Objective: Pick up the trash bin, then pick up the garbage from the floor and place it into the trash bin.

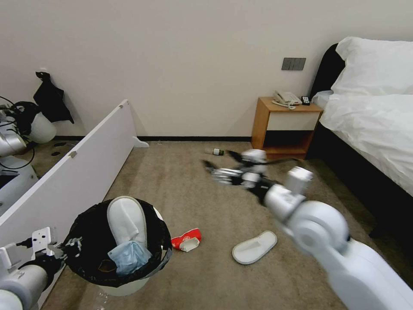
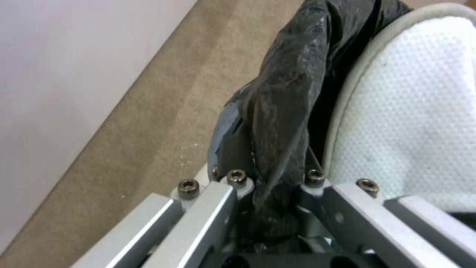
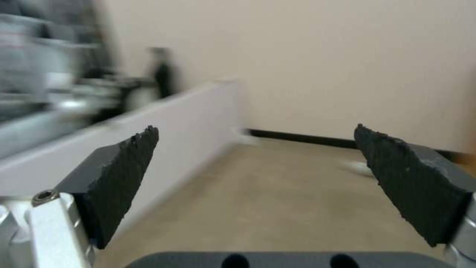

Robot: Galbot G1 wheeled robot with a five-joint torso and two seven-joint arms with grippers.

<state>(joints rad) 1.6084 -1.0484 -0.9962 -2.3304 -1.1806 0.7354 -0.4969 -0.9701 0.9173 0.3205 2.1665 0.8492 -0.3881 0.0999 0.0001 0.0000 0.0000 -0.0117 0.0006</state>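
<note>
Beige carpet floor (image 1: 193,202) stretches from the near left, where a white partition board (image 1: 77,172) runs beside the robot, to a bed (image 1: 374,125) and wooden nightstand (image 1: 286,125) at the far right. At near left the trash bin (image 1: 118,245) hangs off the floor, its black liner clamped at the rim between the closed jaws of the left gripper (image 1: 71,247); inside it a white slipper (image 1: 126,221) stands on end beside a light-blue face mask (image 1: 129,257). Reaching out over mid-floor, the right gripper (image 1: 220,162) hangs empty with its jaws spread wide, well above the carpet. Garbage left on the floor, by size: a second slipper (image 1: 254,246) near the arm's elbow, a red-and-white packet (image 1: 186,240) just right of the bin, and a small green-capped bottle (image 1: 217,151) far off by the nightstand. The grip appears to hold mostly thin bag plastic, so the liner could slip or tear and drop the bin; the upright slipper may also tip out if the bin tilts.
</note>
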